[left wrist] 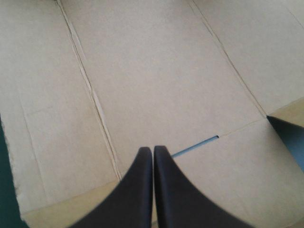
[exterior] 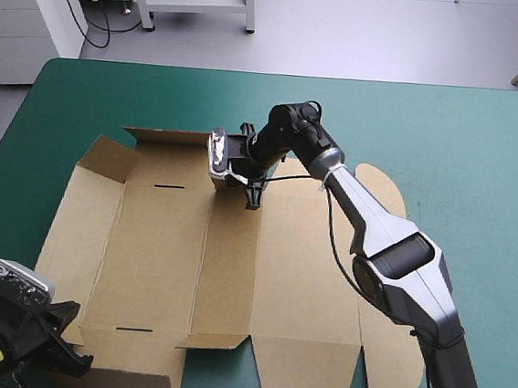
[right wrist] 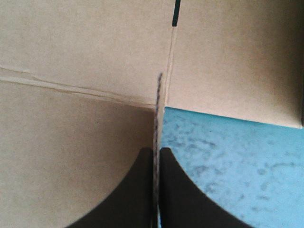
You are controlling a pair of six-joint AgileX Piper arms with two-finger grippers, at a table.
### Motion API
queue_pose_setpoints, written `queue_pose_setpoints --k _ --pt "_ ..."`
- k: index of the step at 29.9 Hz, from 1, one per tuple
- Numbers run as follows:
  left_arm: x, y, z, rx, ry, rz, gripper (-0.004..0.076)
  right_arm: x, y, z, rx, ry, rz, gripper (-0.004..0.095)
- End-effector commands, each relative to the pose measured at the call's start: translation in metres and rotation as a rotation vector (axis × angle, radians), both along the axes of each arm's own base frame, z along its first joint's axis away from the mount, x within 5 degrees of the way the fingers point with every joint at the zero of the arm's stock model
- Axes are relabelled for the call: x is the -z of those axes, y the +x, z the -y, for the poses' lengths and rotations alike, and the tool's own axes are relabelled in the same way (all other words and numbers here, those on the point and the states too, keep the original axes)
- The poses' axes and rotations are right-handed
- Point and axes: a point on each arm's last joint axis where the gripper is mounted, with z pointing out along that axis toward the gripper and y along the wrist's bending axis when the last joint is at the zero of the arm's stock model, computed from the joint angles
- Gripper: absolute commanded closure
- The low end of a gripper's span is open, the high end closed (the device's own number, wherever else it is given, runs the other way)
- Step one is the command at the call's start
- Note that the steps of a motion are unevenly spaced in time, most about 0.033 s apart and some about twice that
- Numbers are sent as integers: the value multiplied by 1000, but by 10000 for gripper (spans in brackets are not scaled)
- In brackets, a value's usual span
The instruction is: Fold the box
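Brown box (exterior: pixel 162 249) flat on teal-green bench (exterior: pixel 449 130), right pincer (right wrist: pixel 157 151) clamped on board edge at box's far side, left pincer (left wrist: pixel 153 149) closed, empty, over near-left panel.

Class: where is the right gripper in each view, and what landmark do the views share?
High view: right gripper at the box's far edge.
Left wrist view: not in it.
Right wrist view: shut on an upright box flap.
Shared landmark: the box's creases.
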Motion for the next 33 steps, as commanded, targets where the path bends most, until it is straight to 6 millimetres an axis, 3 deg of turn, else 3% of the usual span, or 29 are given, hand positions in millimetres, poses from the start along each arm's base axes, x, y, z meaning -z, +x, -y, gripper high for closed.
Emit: queue_pose_setpoints --k 1,7,14,17,21,23,28,33 --pt "-13 3 2 5 -36 69 734 -44 -21 -8 -54 70 58 922" --pt "-13 3 2 5 -36 71 734 -43 -32 -23 -75 18 101 922" --pt "-13 3 2 5 -36 71 734 -43 -30 -21 2 31 68 902" --pt "-13 3 2 5 -36 71 734 -43 -28 -22 53 40 60 795" --pt "-13 3 2 4 -34 71 734 -48 -27 -17 98 23 81 537" --pt "-13 3 2 4 -34 69 734 -56 -29 -14 103 22 103 468" --pt "-13 3 2 4 -33 68 734 -85 -27 8 240 -31 194 460" --pt "-13 3 2 5 -33 67 734 -117 -14 62 523 -66 254 486"
